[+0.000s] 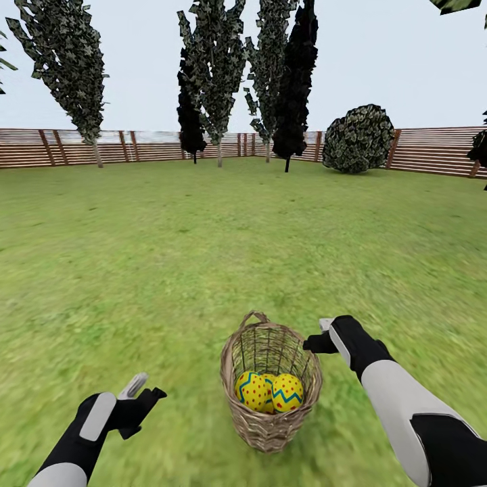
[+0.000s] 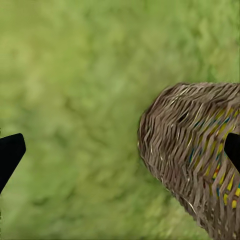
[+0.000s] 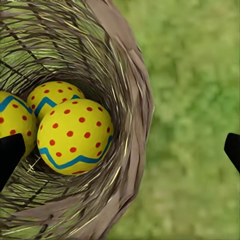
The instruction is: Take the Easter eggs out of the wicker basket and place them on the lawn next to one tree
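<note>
Right pincer (image 1: 323,335) hovers spread beside wicker basket (image 1: 233,379) rim, lawn (image 1: 203,257) around.

Wicker basket (image 2: 192,150): brown open weave, seen from outside, standing on lawn (image 2: 75,75); yellow shows through weave. Left hand's dark fingertips (image 2: 10,152) spread wide apart.

A: In the head view the third egg (image 1: 268,380) is peeking out between the other two, mostly hidden.

B: And in the right wrist view the left egg (image 3: 11,120) is running off the picture's edge.

A: The wicker basket (image 2: 200,150) is getting cut off in the left wrist view; its weave is letting only slivers of yellow show through.

B: The grass is blurring there too.
</note>
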Tool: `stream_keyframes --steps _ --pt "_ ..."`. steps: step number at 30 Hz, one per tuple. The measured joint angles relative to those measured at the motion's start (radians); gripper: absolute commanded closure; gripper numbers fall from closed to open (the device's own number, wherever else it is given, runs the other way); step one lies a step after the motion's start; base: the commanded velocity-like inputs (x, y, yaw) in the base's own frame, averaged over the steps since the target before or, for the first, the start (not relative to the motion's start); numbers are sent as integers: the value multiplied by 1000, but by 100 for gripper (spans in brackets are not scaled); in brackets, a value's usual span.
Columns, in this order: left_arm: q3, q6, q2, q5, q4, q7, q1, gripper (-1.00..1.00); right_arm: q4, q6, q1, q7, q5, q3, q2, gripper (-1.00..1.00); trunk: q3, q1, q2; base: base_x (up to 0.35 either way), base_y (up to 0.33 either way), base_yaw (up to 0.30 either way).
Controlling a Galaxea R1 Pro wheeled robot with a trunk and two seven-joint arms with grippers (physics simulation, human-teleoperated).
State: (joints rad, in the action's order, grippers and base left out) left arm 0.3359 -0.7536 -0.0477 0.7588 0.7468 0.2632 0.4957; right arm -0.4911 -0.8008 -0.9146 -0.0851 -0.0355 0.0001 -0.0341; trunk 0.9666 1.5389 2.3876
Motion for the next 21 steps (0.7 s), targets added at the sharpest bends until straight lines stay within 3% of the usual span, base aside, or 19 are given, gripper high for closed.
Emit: stream_keyframes --steps 4,12,14,16,21 --pt "-5 6 -4 -5 0 0 -21 -100 0 0 0 1 4 1 -1 -100 0 0 0 109 0 0" --pt "-49 44 -6 -22 0 1 -55 -100 19 1 0 2 6 1 -1 -100 0 0 0 236 0 0" --pt "-45 45 -6 -18 1 2 -56 -100 21 1 0 2 6 1 -1 -100 0 0 0 73 0 0" --pt "-9 39 -6 -4 8 4 -56 -100 22 2 0 2 6 1 -1 -100 6 8 14 28 0 0" --pt "21 34 -5 5 18 3 -57 -100 24 2 0 2 6 1 -1 -100 22 27 49 11 0 0"
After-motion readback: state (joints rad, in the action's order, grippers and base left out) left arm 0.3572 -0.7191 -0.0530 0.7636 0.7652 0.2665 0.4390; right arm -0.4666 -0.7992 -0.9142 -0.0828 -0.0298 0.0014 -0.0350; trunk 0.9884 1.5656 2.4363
